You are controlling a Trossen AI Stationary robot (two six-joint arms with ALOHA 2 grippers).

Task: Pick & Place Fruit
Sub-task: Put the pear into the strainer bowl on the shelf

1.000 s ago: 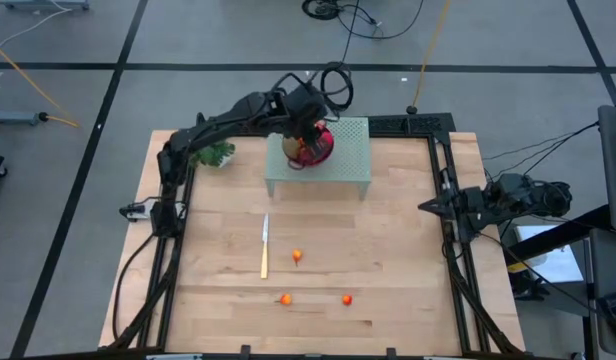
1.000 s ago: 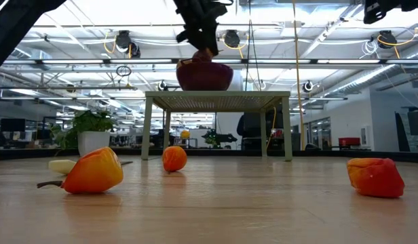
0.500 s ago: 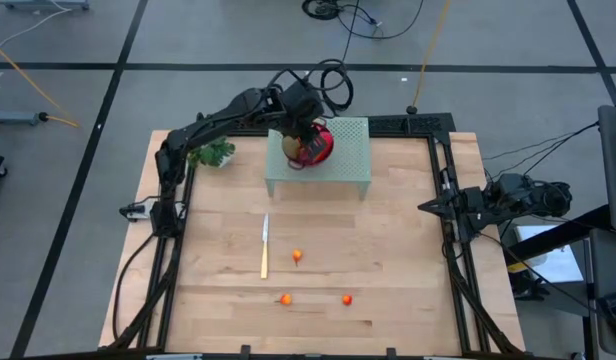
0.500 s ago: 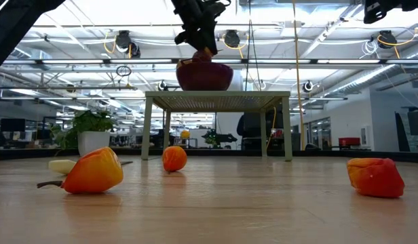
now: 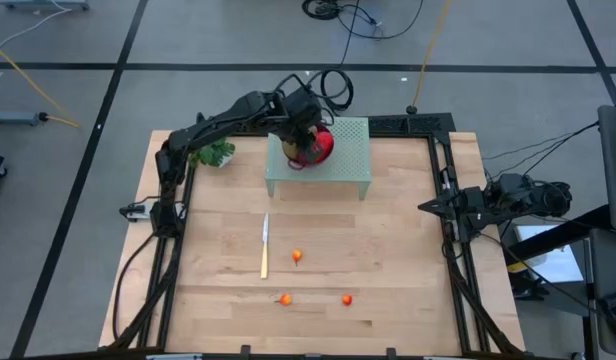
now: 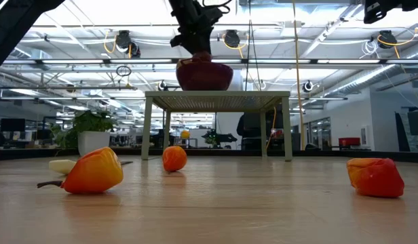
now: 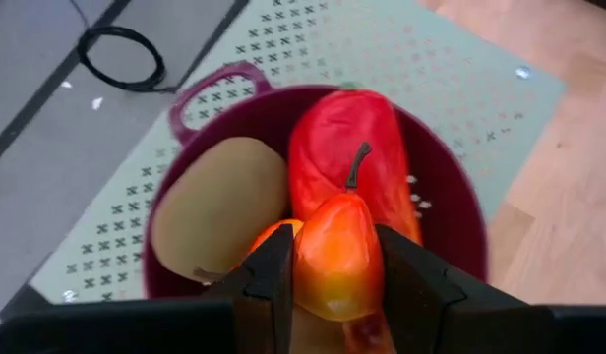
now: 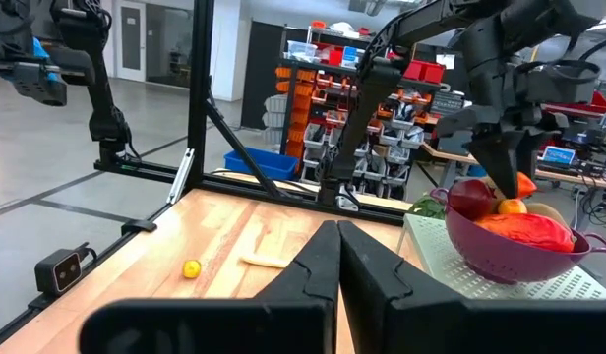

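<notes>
The left gripper hung just above the dark-red perforated plastic bowl on the pale-green mesh stand, its fingers clenched on a small glossy orange-red fruit over the oblong red mango-like fruit and brown kiwi-like oval, while the right gripper waited clamped shut above the right side of the table.

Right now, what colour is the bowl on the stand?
Dark purple-maroon bowl, best seen in the left wrist view.

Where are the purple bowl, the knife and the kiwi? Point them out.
purple bowl (image 7: 210, 96), left wrist view, handle.
knife (image 5: 265, 246), high view, mid-length.
kiwi (image 7: 216, 205), left wrist view, brown skin's middle.
</notes>
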